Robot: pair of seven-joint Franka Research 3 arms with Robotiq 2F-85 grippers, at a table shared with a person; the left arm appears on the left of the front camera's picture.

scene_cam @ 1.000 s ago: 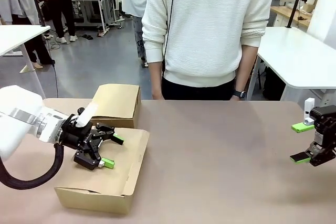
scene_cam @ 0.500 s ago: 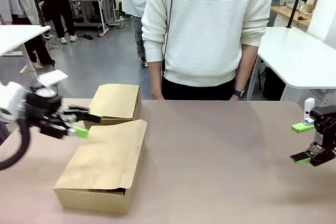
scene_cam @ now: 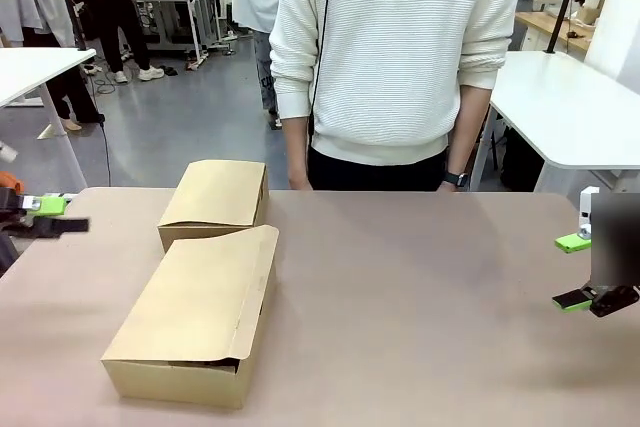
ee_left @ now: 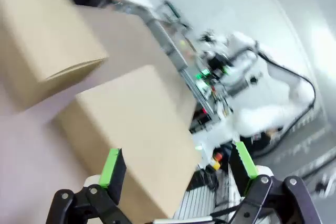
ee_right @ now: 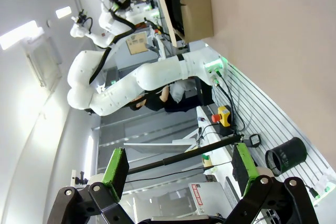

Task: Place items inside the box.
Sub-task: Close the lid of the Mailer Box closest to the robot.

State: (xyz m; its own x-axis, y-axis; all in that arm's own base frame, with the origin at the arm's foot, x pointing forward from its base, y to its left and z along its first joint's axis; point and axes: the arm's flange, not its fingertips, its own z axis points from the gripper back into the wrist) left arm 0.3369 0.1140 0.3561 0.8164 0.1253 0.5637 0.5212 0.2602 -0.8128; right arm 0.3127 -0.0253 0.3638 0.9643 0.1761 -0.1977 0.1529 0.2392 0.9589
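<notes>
— Where's the box?
— The box (scene_cam: 195, 312) sits on the surface (scene_cam: 420, 307), near its left side, flap lid down; a smaller box (scene_cam: 215, 202) stands just behind it.
— And the grippers?
— The left gripper (scene_cam: 40, 215) is at the left edge, off the box — its fingers (ee_left: 112, 167) spread wide, nothing between them. The right gripper (scene_cam: 580, 272) hangs at the right edge, likewise released.
— The person?
— A person (scene_cam: 395, 57) stands at the far side.

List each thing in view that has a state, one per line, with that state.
larger box: flap lid down, closed.
smaller box: closed.
left gripper: open, empty.
right gripper: open, empty.
</notes>
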